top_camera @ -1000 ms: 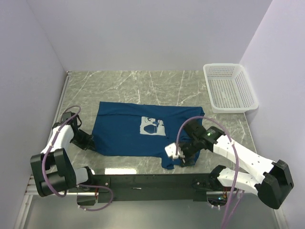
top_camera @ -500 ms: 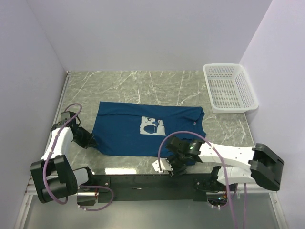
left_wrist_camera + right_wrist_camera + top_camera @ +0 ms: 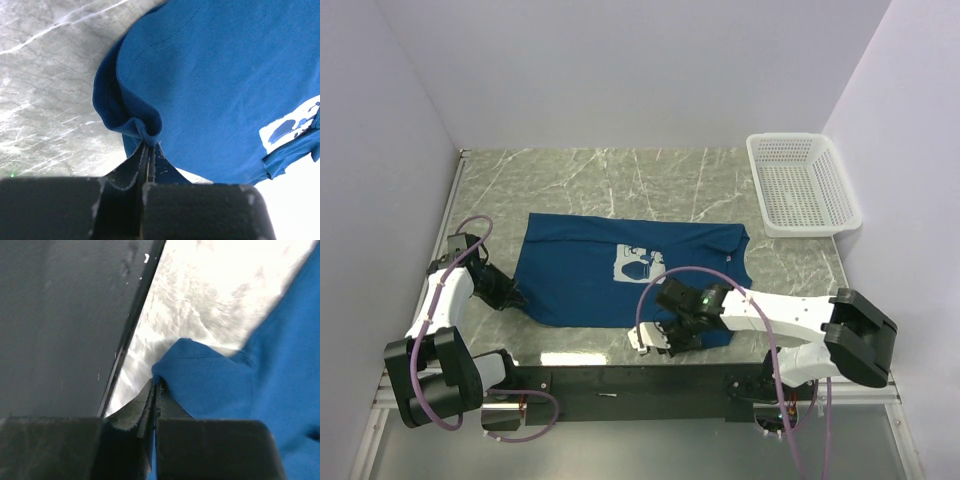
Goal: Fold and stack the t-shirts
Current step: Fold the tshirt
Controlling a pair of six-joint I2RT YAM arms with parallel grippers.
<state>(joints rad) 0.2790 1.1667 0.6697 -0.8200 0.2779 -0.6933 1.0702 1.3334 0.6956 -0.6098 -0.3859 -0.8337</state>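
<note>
You have the left gripper [image 3: 148,146] pinched shut on the t-shirt [image 3: 582,275] at its left-of-frame edge, and the right gripper [image 3: 156,386] clamped on its lower-right corner.

White basket [image 3: 803,183] sits at far right corner of gray marble table [image 3: 590,180], w/ pale walls [image 3: 620,70] around it.

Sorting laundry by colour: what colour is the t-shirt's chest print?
The print is white and blue, clearest from the top camera.
</note>
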